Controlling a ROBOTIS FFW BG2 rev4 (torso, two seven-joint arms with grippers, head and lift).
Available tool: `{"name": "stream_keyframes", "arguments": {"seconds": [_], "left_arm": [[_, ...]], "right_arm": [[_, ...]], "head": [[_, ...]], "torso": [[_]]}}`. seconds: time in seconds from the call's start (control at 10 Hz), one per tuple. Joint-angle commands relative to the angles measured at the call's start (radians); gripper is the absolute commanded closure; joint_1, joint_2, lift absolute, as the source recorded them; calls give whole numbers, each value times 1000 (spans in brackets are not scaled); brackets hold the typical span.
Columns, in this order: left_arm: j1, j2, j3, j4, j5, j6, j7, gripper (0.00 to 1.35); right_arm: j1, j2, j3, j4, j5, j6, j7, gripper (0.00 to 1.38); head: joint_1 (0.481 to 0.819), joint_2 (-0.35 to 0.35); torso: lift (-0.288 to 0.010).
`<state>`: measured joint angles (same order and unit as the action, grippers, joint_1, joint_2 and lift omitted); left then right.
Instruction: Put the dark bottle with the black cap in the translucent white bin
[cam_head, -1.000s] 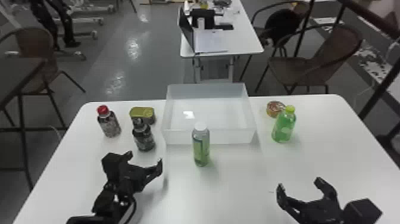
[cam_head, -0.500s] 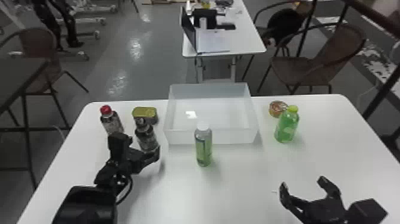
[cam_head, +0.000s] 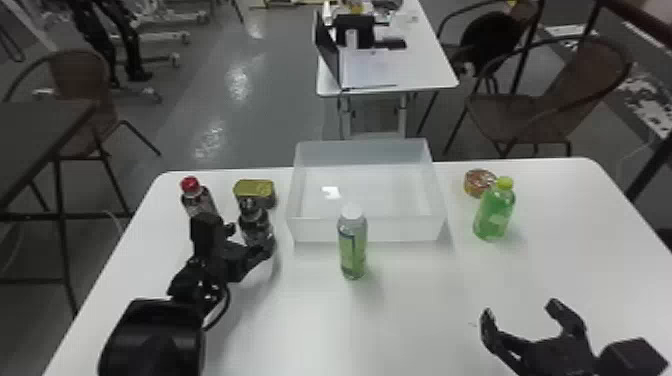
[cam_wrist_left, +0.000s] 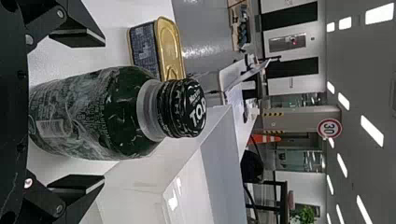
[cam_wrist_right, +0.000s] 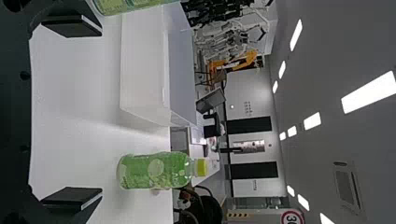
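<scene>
My left gripper (cam_head: 250, 241) is at the dark bottle with the black cap (cam_head: 257, 227) in the head view, left of the translucent white bin (cam_head: 370, 230). In the left wrist view the dark bottle (cam_wrist_left: 98, 114) stands between the spread fingers of the left gripper (cam_wrist_left: 77, 112), with a gap to either fingertip. The bin (cam_wrist_left: 140, 186) is beside it there. My right gripper (cam_head: 520, 307) stays parked at the table's right front, open and holding nothing; in the right wrist view the right gripper (cam_wrist_right: 72, 116) has its fingers wide apart.
A green bottle with a white cap (cam_head: 353, 245) stands before the bin. Behind the dark bottle is a yellow-topped can (cam_head: 254, 190), with a red-capped bottle (cam_head: 198, 197) to the left. Right of the bin are a yellow-capped green bottle (cam_head: 494, 212) and a round can (cam_head: 478, 183).
My left gripper has moved forward, toward the back of the table, and now has the dark bottle between its fingers. The right gripper has hardly moved.
</scene>
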<state>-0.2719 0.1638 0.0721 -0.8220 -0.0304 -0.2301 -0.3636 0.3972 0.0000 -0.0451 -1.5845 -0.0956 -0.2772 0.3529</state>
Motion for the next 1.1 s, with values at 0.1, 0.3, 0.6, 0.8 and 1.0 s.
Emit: {"name": "stream_keyframes", "arguments": {"seconds": [0.1, 0.3, 0.6, 0.8, 1.0], "left_arm": [[-26, -4, -9, 47, -6, -26, 0, 671], [-24, -6, -11, 46, -28, -37, 20, 756], [-17, -27, -14, 30, -59, -75, 55, 756], [54, -37, -12, -169, -117, -29, 126, 777], [109, -60, -5, -359, -134, -3, 187, 777]], "right_arm": [[-4, 1, -1, 4, -1, 0, 3, 93], [-4, 1, -1, 4, -3, 0, 5, 93], [2, 1, -2, 3, -7, -4, 6, 93], [3, 1, -2, 3, -7, -4, 6, 94], [6, 1, -2, 4, -7, -4, 6, 94]], "head": [[695, 104], [695, 100], [695, 94], [695, 87], [695, 90]], "torso": [[-56], [-56], [-56], [-56], [-56]]}}
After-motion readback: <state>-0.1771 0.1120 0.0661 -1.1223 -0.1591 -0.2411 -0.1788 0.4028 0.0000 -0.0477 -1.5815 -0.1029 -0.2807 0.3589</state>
